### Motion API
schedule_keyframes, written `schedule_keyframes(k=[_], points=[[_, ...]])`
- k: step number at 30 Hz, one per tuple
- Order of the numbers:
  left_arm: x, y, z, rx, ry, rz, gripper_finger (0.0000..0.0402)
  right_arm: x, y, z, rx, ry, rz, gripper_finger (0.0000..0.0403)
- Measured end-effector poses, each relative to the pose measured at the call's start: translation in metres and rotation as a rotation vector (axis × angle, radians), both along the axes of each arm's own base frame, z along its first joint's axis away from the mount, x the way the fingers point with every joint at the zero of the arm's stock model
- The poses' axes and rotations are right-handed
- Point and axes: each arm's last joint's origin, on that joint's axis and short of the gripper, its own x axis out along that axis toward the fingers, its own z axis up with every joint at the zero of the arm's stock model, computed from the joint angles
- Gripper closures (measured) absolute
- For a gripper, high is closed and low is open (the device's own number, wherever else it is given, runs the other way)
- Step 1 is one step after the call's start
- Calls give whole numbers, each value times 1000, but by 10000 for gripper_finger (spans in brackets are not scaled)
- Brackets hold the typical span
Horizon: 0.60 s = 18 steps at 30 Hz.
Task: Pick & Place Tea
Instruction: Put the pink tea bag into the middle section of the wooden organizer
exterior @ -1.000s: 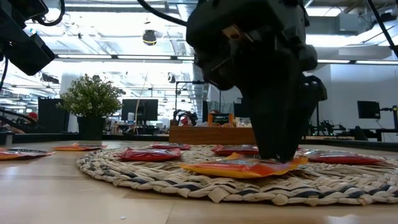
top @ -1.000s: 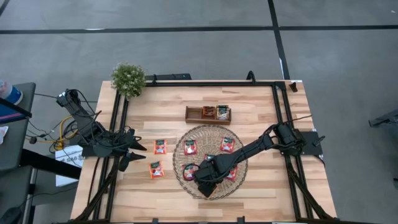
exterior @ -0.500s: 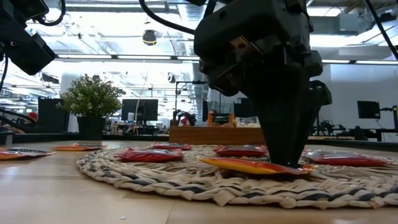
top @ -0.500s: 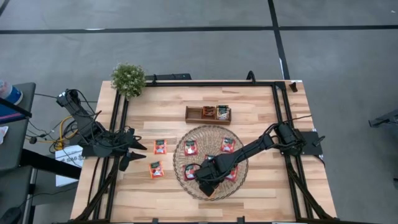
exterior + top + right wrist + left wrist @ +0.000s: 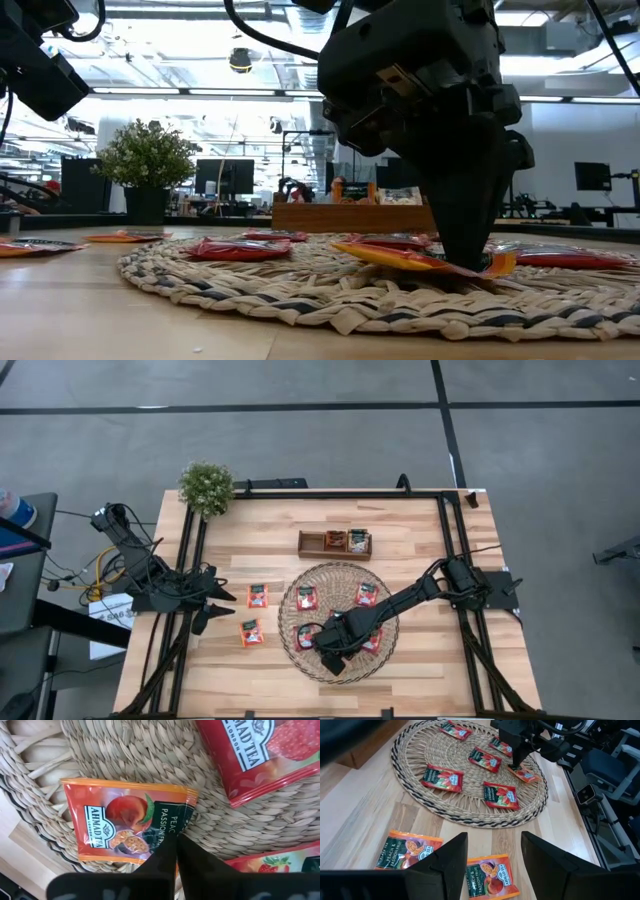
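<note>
An orange peach sachet (image 5: 120, 827) lies on the round woven mat (image 5: 300, 585) near its near rim; it also shows in the low view (image 5: 400, 258). My right gripper (image 5: 176, 840) is shut on it and stands over the mat's near part (image 5: 335, 657). Red sachets (image 5: 306, 597) (image 5: 365, 593) lie flat on the mat. Two more orange sachets (image 5: 258, 595) (image 5: 250, 632) lie flat on the table left of the mat. My left gripper (image 5: 492, 865) is open and empty, hovering left of those two sachets (image 5: 215, 605). My right gripper pinches the peach sachet between its two fingers at the middle of one side edge (image 5: 179, 822). The fingers come from above, pointing down (image 5: 465, 258). The sachet lies slightly tilted on the mat's weave, reaching out to one side of the fingers.
A brown wooden three-slot tray (image 5: 335, 543) with sachets in it stands beyond the mat. A small potted plant (image 5: 206, 487) stands at the far left corner. Black rails (image 5: 445, 550) run along the table's sides. Bare wood lies right of the mat.
My right gripper, shut on the peach sachet, has moved a little toward the table's far and right edges. The sachet has slid with it along the mat, away from the mat's near rim.
</note>
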Motion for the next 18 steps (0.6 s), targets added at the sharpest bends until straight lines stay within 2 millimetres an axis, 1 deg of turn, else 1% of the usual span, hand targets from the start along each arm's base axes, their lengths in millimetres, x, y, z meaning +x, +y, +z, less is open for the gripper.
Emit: schedule_keyframes(k=[5,9,12,14,18], points=[[0,0,0,0,0,0,225,1,0,2,-2,3,4,401],[0,0,0,0,0,0,225,5,2,11,-6,1,23,402],[0,0,0,0,0,0,225,9,4,28,-5,-2,45,402],[0,0,0,0,0,0,225,10,4,44,-12,10,71,402],[0,0,0,0,0,0,225,10,3,81,-40,31,105,403]])
